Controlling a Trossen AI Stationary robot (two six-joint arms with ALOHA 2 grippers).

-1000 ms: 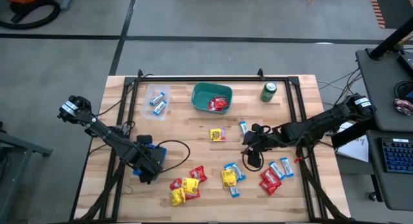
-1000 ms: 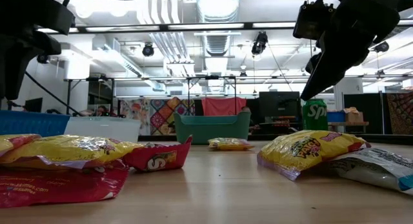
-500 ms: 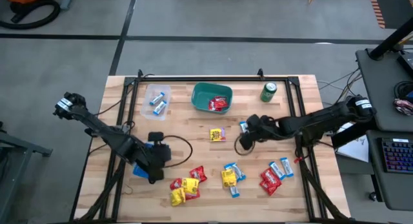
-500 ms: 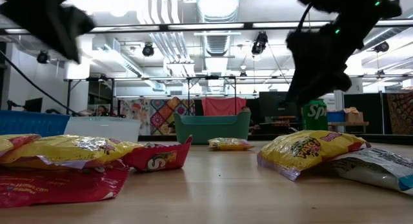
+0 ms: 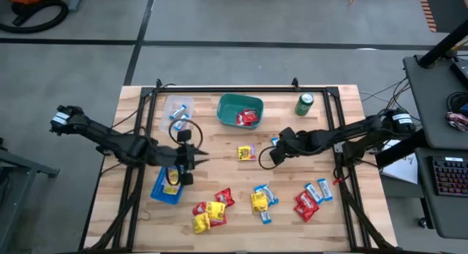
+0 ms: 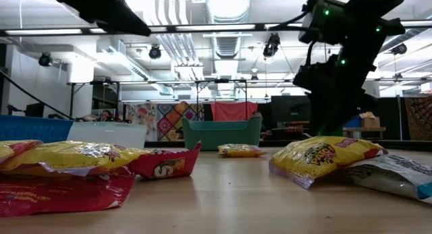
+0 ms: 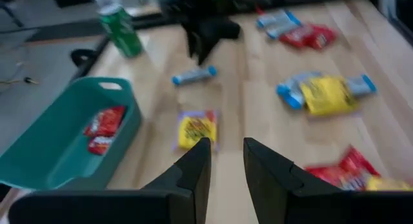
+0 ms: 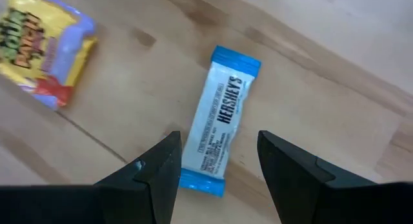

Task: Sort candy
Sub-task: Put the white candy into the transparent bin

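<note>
The right gripper (image 8: 216, 169) has dipped low over a blue-and-white bar (image 8: 220, 119), fingers apart (nothing held); the left gripper (image 7: 226, 161) hangs empty, fingers slightly parted.

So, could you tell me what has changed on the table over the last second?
The left gripper swung from over the blue tray toward the table's middle; its fingers stand apart and empty. The right gripper moved in from nearer the front candy piles to hang open over the blue-and-white bar, not gripping it. The candy piles, the green bin and the can stayed put.
</note>
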